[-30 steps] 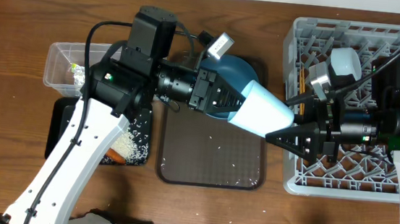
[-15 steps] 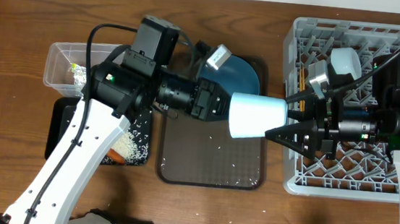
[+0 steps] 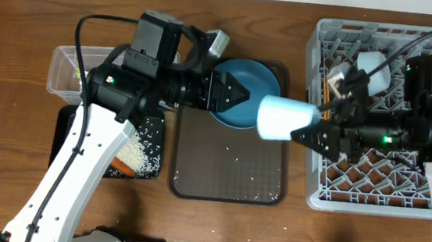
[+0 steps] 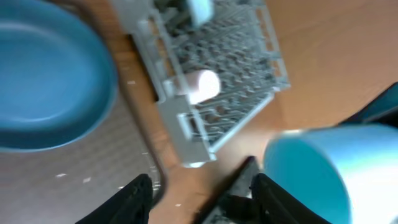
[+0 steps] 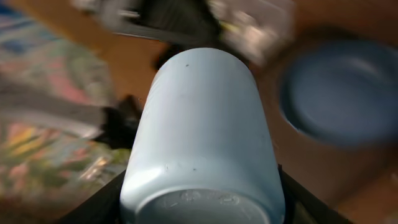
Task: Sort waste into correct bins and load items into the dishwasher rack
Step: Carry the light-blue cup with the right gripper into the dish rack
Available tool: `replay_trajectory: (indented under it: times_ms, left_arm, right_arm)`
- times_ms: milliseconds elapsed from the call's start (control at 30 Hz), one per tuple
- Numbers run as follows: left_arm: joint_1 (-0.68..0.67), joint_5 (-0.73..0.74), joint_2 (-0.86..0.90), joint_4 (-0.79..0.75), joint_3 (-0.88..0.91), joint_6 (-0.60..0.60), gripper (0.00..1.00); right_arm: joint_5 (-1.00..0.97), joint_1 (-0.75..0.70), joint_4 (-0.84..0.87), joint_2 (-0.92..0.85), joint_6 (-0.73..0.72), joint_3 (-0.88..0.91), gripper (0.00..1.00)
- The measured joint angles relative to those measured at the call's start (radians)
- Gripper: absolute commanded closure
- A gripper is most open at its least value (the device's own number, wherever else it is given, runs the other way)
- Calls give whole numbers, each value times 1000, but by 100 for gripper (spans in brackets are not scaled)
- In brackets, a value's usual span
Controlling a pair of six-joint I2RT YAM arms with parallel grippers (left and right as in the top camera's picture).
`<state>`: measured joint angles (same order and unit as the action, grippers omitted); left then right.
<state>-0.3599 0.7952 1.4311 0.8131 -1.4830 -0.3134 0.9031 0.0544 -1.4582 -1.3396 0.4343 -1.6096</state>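
Right pincer (image 3: pixel 303 130) grips horizontal light blue cup (image 3: pixel 279 117), mouth facing spread, empty left pincer (image 3: pixel 242 94).

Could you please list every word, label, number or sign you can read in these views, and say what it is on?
No text can be read in any view.
Underside of the light blue cup: faint raised marks, too blurred to read.
Wrapper in the clear tub: any print is too small to tell.
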Motion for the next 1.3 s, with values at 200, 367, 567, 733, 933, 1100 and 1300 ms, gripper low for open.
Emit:
replay_trajectory:
  times_ms: [200, 367, 567, 733, 933, 1100, 1300]
  left_arm:
    - [-1, -134, 0, 68, 0, -1, 29]
    - [-1, -180, 0, 79, 0, -2, 12]
    - [-1, -198, 0, 78, 0, -1, 6]
    - [-1, -201, 0, 78, 0, -2, 5]
    - [-1, -201, 0, 78, 0, -3, 4]
    - [-1, -201, 0, 78, 0, -3, 4]
    - [-1, -201, 0, 78, 0, -2, 4]
  right_arm:
    - [-381, -12, 5, 0, -264, 0, 59]
    - [-657, -40, 6, 0, -403, 0, 65]
    - [-797, -40, 6, 0, -471, 0, 67]
    - [-863, -45, 7, -10, -507, 0, 67]
    - [-896, -64, -64, -52, -535, 0, 71]
    - [-901, -64, -122, -56, -565, 0, 70]
    - [-904, -64, -158, -56, -586, 0, 69]
